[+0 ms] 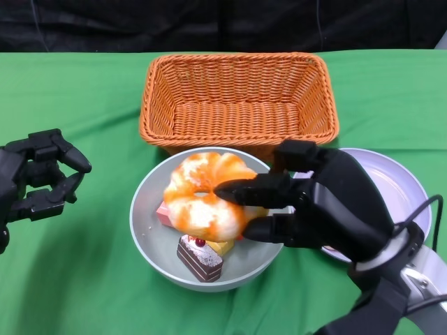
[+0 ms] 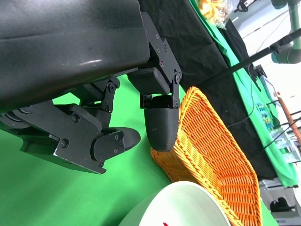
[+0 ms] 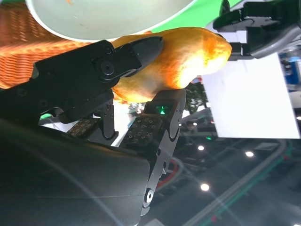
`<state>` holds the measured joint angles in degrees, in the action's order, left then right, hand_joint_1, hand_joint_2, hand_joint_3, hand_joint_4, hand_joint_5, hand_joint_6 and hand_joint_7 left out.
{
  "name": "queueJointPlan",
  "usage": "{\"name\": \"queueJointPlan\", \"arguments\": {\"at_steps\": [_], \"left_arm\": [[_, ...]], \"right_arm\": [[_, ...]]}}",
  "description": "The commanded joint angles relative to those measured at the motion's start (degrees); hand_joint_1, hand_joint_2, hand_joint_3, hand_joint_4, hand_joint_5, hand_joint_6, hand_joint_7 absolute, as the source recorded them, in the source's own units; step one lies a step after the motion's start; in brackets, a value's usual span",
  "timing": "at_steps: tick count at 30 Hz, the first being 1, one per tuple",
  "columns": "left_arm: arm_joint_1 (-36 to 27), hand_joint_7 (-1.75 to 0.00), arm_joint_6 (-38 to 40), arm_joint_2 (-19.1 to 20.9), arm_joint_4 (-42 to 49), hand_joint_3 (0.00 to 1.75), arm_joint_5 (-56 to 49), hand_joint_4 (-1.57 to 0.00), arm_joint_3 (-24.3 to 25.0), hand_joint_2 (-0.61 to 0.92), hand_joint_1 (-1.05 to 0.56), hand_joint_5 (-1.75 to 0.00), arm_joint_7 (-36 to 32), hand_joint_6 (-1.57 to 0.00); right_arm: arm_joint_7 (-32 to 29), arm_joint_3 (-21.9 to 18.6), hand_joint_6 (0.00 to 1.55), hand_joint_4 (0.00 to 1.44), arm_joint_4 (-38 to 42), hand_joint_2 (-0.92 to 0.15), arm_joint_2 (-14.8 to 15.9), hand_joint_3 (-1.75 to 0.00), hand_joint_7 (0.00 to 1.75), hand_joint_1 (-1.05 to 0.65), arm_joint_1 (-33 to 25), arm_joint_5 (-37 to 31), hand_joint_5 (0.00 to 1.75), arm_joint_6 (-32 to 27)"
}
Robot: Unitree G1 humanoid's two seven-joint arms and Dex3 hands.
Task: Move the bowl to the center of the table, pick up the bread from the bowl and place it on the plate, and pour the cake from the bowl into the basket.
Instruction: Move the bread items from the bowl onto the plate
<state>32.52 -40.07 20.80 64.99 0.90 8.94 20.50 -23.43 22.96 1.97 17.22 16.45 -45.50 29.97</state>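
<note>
While bread (image 1: 204, 197) is gripped—basket (image 1: 237, 105) adjacent.

Grey bowl (image 1: 148, 230) centre; orange ring bread (image 1: 202, 195) held above it, cake (image 1: 199, 257) at 6 o'clock; basket (image 1: 237, 98) 12 o'clock; plate (image 1: 398, 188) 3 o'clock.

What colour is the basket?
Orange wicker basket, clearest in the head view.

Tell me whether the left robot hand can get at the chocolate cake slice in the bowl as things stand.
Probably yes. The left robot hand hangs empty beside the bowl, and the cake slice lies uncovered near the front rim. The right robot hand holds the bread farther back.
</note>
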Motion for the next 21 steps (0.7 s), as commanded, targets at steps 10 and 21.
{"name": "queueJointPlan", "arguments": {"at_steps": [10,21], "left_arm": [[0.39,-1.28,-0.06,1.39,0.56,0.77,-0.03,-0.73,0.20,0.69,0.01,-1.54,-0.42,-0.74],[0.48,-1.26,0.56,1.72,0.57,0.76,-0.09,-0.72,0.22,0.70,0.02,-1.53,-0.49,-0.75]], "right_arm": [[-4.92,-9.13,1.19,0.92,-4.47,-0.88,2.37,-0.01,0.26,-0.20,-10.86,0.51,1.02,2.36],[-10.49,-15.06,1.15,0.93,-2.59,-0.87,2.23,0.00,0.33,-0.17,-14.05,1.01,1.01,6.53]]}}
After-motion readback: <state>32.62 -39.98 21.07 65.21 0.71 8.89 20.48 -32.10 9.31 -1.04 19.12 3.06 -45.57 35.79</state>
